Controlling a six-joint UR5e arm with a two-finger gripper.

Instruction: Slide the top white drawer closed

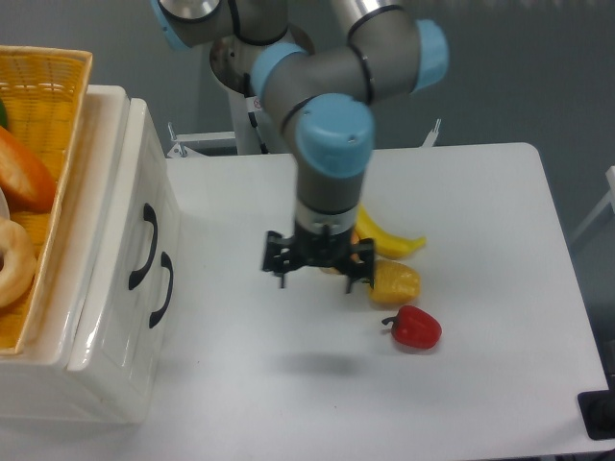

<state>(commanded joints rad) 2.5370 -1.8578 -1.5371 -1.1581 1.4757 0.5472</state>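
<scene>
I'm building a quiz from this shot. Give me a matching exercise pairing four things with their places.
Things:
1. gripper
2. red pepper
3. basket
4. top drawer

Places:
A. on top of the cabinet
B. nearest the table's front edge
C. above the table, beside the yellow pepper
D. just above the lower handle

Pairs: 1-C, 2-B, 3-A, 4-D
</scene>
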